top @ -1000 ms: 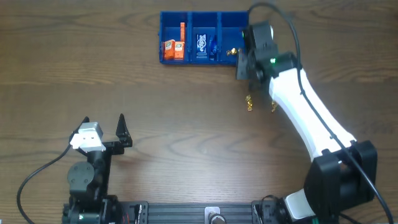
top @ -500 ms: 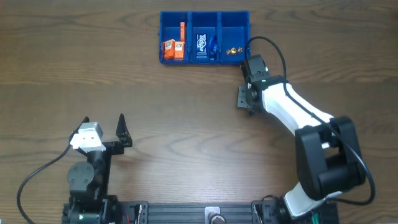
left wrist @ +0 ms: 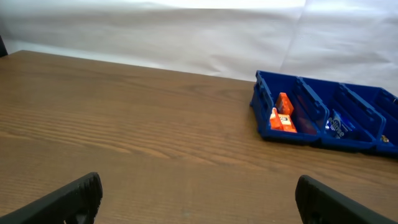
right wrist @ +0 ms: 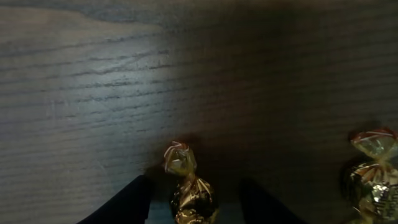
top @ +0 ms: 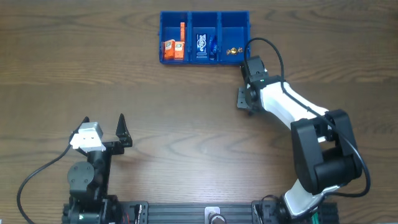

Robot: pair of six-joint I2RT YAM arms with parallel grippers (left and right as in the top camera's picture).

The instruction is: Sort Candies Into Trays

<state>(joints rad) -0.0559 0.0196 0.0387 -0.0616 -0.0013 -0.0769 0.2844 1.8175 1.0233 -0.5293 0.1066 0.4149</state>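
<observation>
— What's the surface like on your feed?
— I've got a brown wood-grain table [top: 74, 56], with the grain running side to side in the top view. Past its far edge, my left wrist camera picks up a creased white backdrop [left wrist: 186, 37] that closes off the room behind.
— And the tray?
— The blue tray [top: 205, 62] sits at the far side of the table, three compartments in a row. I see orange candies [top: 173, 47] in the left compartment, a blue-wrapped candy [top: 202, 42] in the middle one and a gold candy [top: 233, 50] in the right one.
— Where's your right arm?
— The right gripper [top: 244, 98] is down low over the table, just in front of the tray's right end. On its wrist camera I see its fingers [right wrist: 127, 202] parted, one on either side of a gold-wrapped candy [right wrist: 189, 186] lying on the wood. There's a gap on each side, so I'd call it spread around the candy and gripping nothing. A second gold-wrapped candy [right wrist: 372, 171] lies near it on the table, outside the fingers.
— Left arm?
— The left gripper [top: 104, 121] is close to its own base, well apart from the tray. It's spread wide, carries nothing, and its camera looks across the wood towards the tray
</observation>
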